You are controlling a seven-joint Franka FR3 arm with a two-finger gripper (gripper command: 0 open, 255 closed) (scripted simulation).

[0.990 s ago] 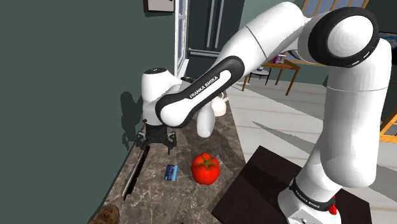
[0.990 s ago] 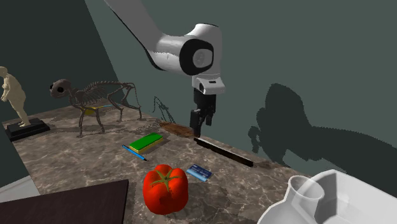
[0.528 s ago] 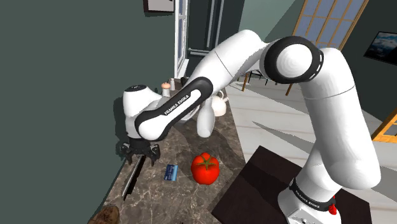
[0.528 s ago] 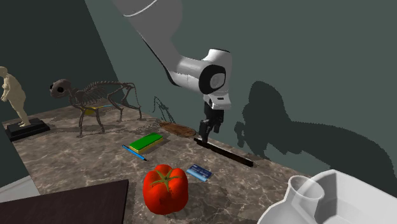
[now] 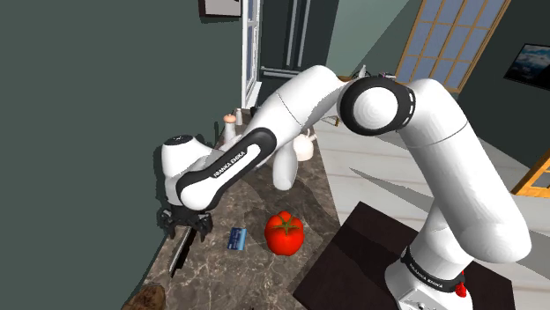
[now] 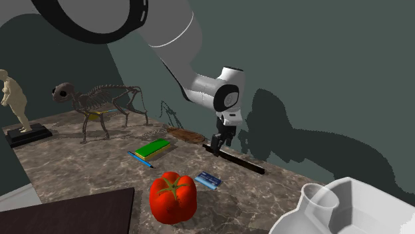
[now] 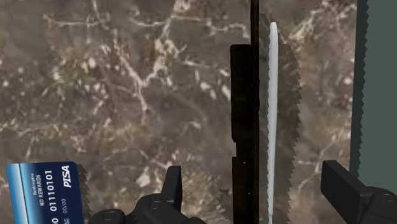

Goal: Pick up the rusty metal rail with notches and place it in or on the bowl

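The rail (image 7: 245, 121) is a long dark bar with a pale saw-toothed strip along one side. It lies flat on the brown marble counter close to the wall, also seen as rail (image 5: 180, 253) and rail (image 6: 237, 160). My gripper (image 7: 254, 191) is open and low over the rail, one finger on each side, neither touching it. From outside, the gripper (image 5: 183, 225) (image 6: 217, 141) stands at one end of the rail. A white bowl (image 6: 362, 199) sits at the second exterior view's lower right, beside a white vase (image 6: 316, 203).
A red tomato (image 5: 284, 232) and a blue card (image 5: 236, 238) (image 7: 43, 194) lie next to the rail. A green book (image 6: 154, 147), a pen, an animal skeleton (image 6: 100, 103) and a figurine (image 6: 16, 100) stand further off. The wall (image 7: 378, 83) runs close along the rail.
The arm has swung down and toward the wall. The gripper has dropped from above the counter to straddle the rail, staying open.
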